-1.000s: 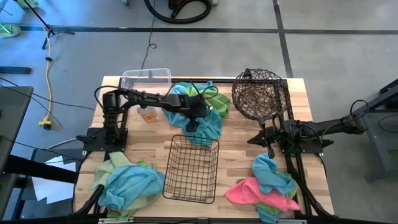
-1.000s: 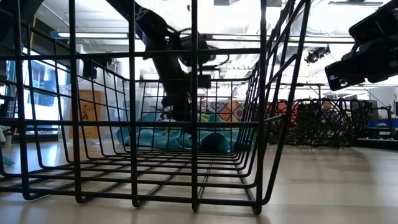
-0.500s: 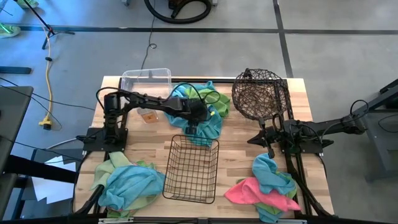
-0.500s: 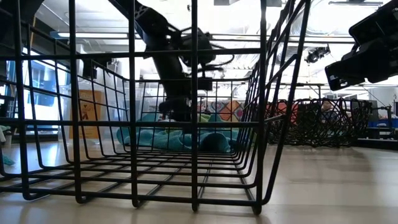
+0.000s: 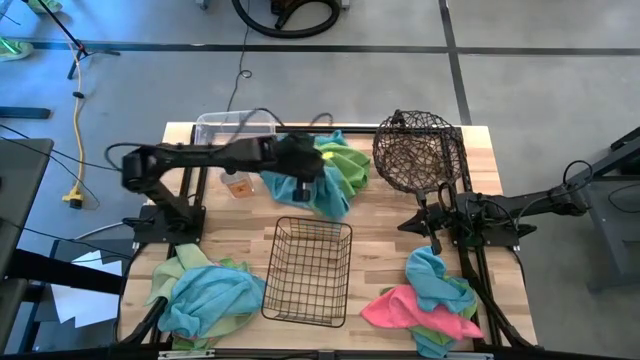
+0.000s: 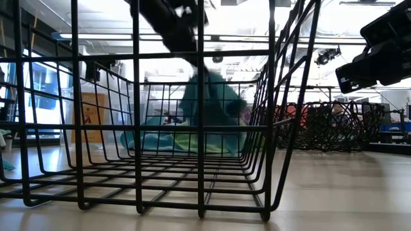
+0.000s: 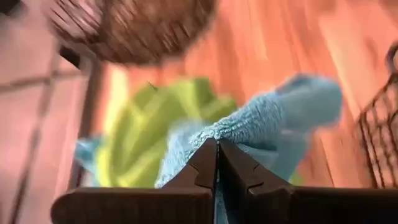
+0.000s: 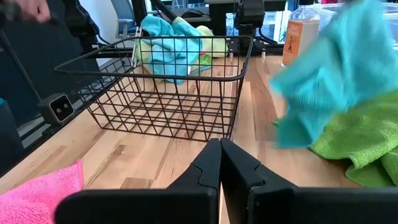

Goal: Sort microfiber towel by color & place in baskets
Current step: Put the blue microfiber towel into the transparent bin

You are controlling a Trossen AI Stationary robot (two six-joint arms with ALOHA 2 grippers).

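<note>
1. High view, far left of the table (image 5: 400,205): a heap of light blue and lime green towels (image 5: 205,292) lies at the near left corner.
2. At the far left edge stands the clear plastic bin (image 5: 235,124).
3. Next comes the left gripper (image 5: 303,178), raised over the far middle of the table, its fingers closed on a light blue towel (image 5: 325,193) that hangs from them above a lime green towel (image 5: 345,160); the left wrist view shows the pinch on the cloth's edge (image 7: 261,124).
4. Black wire basket (image 5: 308,270) sits at the near middle, with nothing in it.
5. Round woven basket (image 5: 418,150) stands at the far right.
6. Right gripper (image 5: 432,222) rests low beside that basket, fingers pressed together with nothing between them.
7. Pink, blue and green towels (image 5: 430,300) are piled at the near right corner.
</note>
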